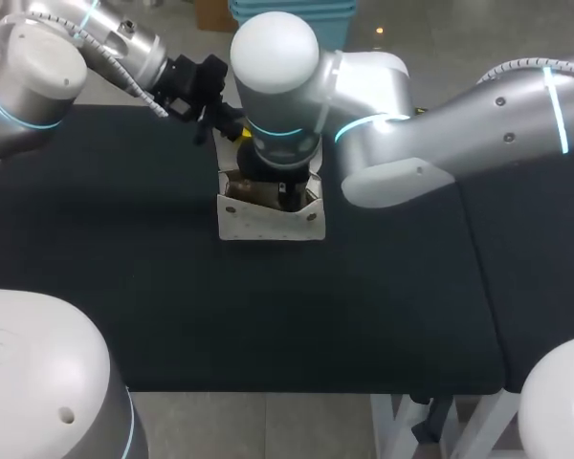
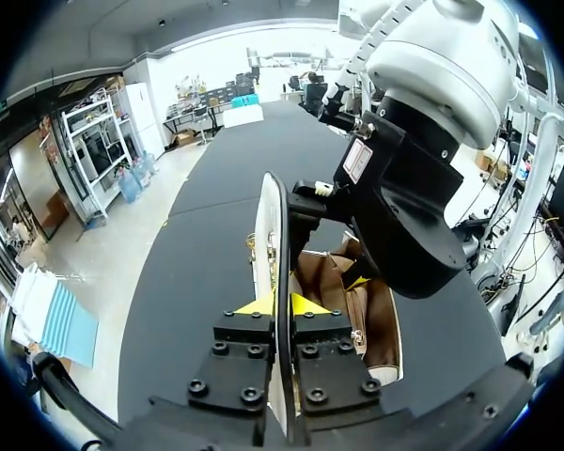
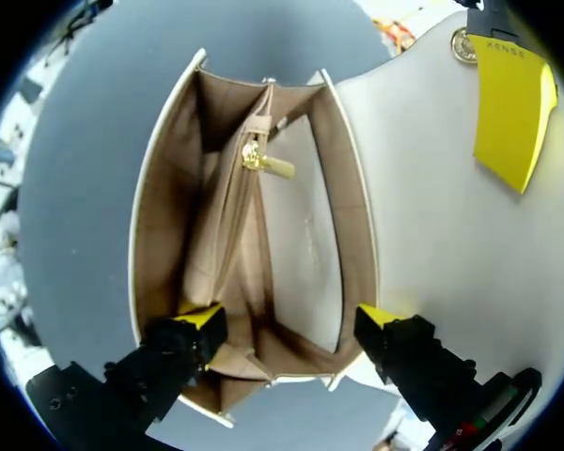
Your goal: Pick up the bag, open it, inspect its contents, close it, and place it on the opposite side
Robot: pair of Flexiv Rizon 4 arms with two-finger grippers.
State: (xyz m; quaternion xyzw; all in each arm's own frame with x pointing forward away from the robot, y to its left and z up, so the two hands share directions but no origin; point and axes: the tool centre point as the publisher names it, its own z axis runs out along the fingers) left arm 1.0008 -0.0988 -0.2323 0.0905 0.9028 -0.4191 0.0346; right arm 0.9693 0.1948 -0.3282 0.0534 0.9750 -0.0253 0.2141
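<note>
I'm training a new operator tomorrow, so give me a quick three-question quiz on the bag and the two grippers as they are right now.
1. True or false: the white bag is closed.
2. What is the left gripper clamped on? A the bag's flap; B a cloth; C nothing.
3. Fill in: the right gripper, just above the bag's mouth, is ___ (open or shut).
Key: 1 false; 2 A; 3 open.
</note>
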